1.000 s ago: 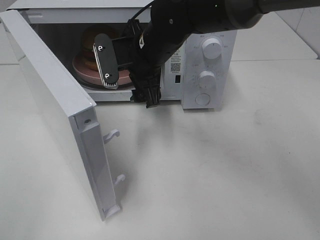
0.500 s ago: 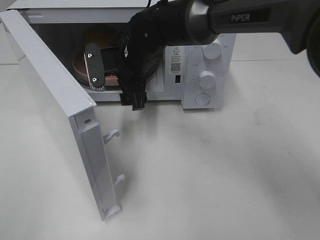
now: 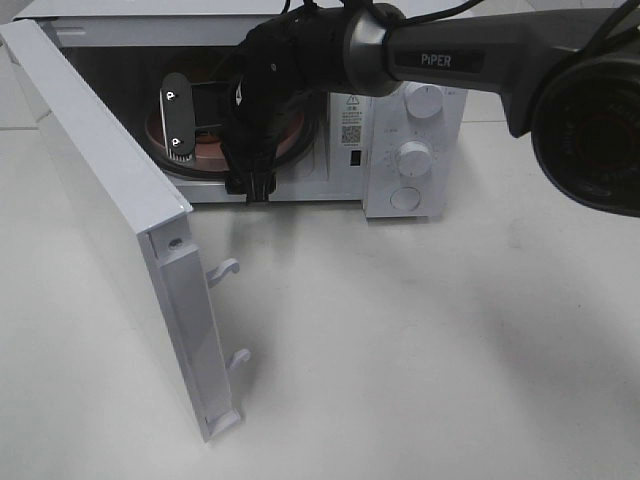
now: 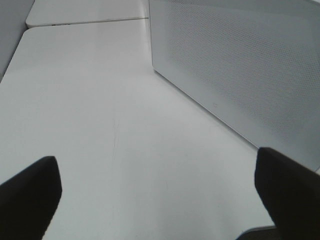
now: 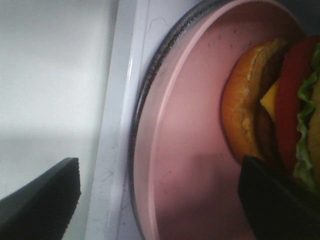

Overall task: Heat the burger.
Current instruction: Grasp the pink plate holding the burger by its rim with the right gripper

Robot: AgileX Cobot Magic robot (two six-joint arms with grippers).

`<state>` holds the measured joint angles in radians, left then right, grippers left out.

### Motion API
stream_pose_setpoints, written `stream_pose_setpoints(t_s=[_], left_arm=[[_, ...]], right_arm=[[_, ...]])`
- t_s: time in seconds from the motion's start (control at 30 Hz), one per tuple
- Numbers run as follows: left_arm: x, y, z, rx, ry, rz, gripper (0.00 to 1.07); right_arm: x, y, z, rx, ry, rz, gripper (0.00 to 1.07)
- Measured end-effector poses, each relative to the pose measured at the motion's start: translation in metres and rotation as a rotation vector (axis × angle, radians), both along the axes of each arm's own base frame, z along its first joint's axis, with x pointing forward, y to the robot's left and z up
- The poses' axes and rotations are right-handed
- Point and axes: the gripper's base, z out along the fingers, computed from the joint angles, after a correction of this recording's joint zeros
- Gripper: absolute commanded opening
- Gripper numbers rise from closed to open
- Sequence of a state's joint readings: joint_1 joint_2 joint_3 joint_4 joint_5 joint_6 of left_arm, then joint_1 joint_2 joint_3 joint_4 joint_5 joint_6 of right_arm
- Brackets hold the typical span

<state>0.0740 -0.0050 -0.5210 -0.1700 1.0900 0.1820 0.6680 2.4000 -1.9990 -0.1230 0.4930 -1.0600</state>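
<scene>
Inside one open microwave [image 3: 420, 120], one burger [image 5: 272, 110] sits on one pink plate [image 5: 190, 150]; both grippers' jaws stand open, empty.

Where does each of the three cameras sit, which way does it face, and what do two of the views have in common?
Exterior high: mounted above the table, looking down at the open microwave; the right arm reaches inside, its right pincer near the pink plate.
Left wrist: on the left arm, low over the table, facing the perforated microwave door; the left pincer shows, open.
Right wrist: on the right arm, facing the plate and the burger; its open fingertips show.
Shared: exterior and right wrist both show the plate inside the microwave.
</scene>
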Motion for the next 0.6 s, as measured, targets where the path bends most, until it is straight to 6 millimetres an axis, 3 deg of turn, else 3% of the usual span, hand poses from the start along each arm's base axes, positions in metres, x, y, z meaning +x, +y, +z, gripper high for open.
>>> stream_pose_setpoints(t_s=[0.13,0.33,0.37,0.4,0.47,0.5,0.53,0.57,0.6], left_arm=[[0.000,0.000,0.000,0.000,0.000,0.000,0.98],[0.000,0.000,0.000,0.000,0.000,0.000,0.98],[0.000,0.000,0.000,0.000,0.000,0.000,0.98],[0.000,0.000,0.000,0.000,0.000,0.000,0.98],[0.000,0.000,0.000,0.000,0.000,0.000,0.98],[0.000,0.000,0.000,0.000,0.000,0.000,0.98],[0.000,0.000,0.000,0.000,0.000,0.000,0.98],[0.000,0.000,0.000,0.000,0.000,0.000,0.98],[0.000,0.000,0.000,0.000,0.000,0.000,0.98]], right_arm=[[0.005,-0.005,-0.006,-0.004,0.006,-0.013,0.79],[0.010,-0.009,-0.012,-0.005,0.019,-0.027,0.62],[0.010,-0.009,-0.015,-0.005,0.023,-0.023,0.51],[0.010,-0.009,-0.015,-0.005,0.023,-0.023,0.51],[0.010,-0.008,-0.018,-0.009,0.026,-0.012,0.28],[0.010,-0.008,-0.018,-0.009,0.026,-0.012,0.28],[0.010,-0.008,-0.018,-0.007,0.026,-0.012,0.11],[0.010,-0.008,-0.018,-0.007,0.026,-0.012,0.11],[0.010,-0.008,-0.018,-0.014,0.038,-0.012,0.03]])
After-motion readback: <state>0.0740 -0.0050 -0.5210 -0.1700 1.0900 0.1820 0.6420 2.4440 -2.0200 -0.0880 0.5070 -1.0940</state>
